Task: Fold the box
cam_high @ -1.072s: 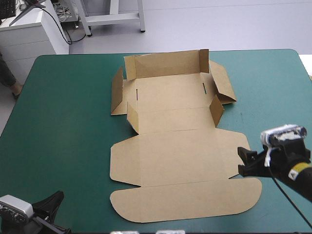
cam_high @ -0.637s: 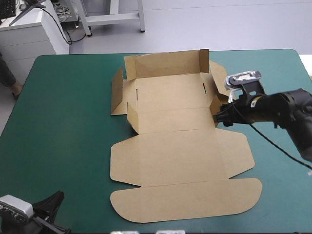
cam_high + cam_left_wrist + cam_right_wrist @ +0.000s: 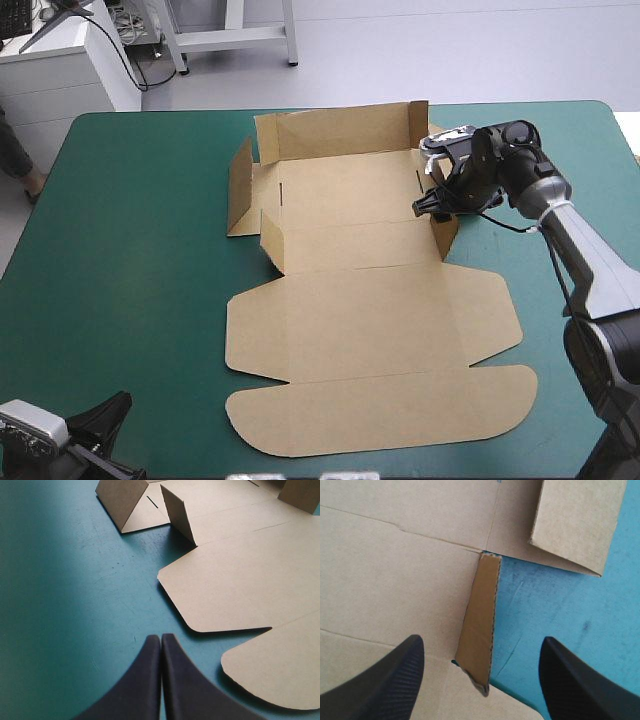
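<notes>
The brown box (image 3: 360, 300) lies open in the middle of the table, its back wall and short side flaps raised and its lid flat toward the near edge. My right gripper (image 3: 428, 204) hangs open over the box's right side. In the right wrist view the right gripper (image 3: 480, 642) straddles a small upright flap (image 3: 481, 620), one finger over the box floor (image 3: 395, 570) and one over the cover. My left gripper (image 3: 100, 425) rests shut at the table's near left corner. In the left wrist view the left gripper (image 3: 161, 640) has the box's lid (image 3: 250, 570) ahead and beside it.
A slanted side flap (image 3: 458, 170) lies just beyond my right gripper, toward the table's right edge. Bare teal-green cover (image 3: 120, 250) spreads left of the box, and a narrower strip (image 3: 570, 150) runs on its right.
My right arm swung from the near right of the table to the far side and now stands over the box's right flap. The left gripper and the box have not moved.
</notes>
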`<act>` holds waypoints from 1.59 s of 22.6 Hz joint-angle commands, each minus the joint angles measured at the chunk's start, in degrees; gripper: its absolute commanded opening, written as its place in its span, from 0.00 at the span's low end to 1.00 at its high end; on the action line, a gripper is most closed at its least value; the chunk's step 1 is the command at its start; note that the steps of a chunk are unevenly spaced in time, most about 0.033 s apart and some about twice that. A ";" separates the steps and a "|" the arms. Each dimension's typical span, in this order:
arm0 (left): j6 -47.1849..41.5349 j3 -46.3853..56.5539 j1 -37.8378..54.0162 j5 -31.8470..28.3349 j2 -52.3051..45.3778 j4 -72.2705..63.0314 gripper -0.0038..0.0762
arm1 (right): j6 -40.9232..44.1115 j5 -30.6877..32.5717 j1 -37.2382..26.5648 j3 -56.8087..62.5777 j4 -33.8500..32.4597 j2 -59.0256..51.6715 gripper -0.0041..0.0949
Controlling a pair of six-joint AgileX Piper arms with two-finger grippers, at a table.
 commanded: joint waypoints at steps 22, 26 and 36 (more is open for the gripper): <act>-0.19 -1.17 0.18 -4.19 -0.13 -0.95 0.04 | -7.87 0.14 -1.10 -5.68 2.61 7.10 0.02; -0.19 -1.17 0.18 -4.19 -0.13 -0.95 0.04 | -19.85 0.43 -1.10 -10.16 2.61 7.10 0.02; -0.19 -1.17 0.18 -4.19 -0.13 -1.08 0.04 | -42.58 2.16 2.19 -12.83 3.32 7.23 0.02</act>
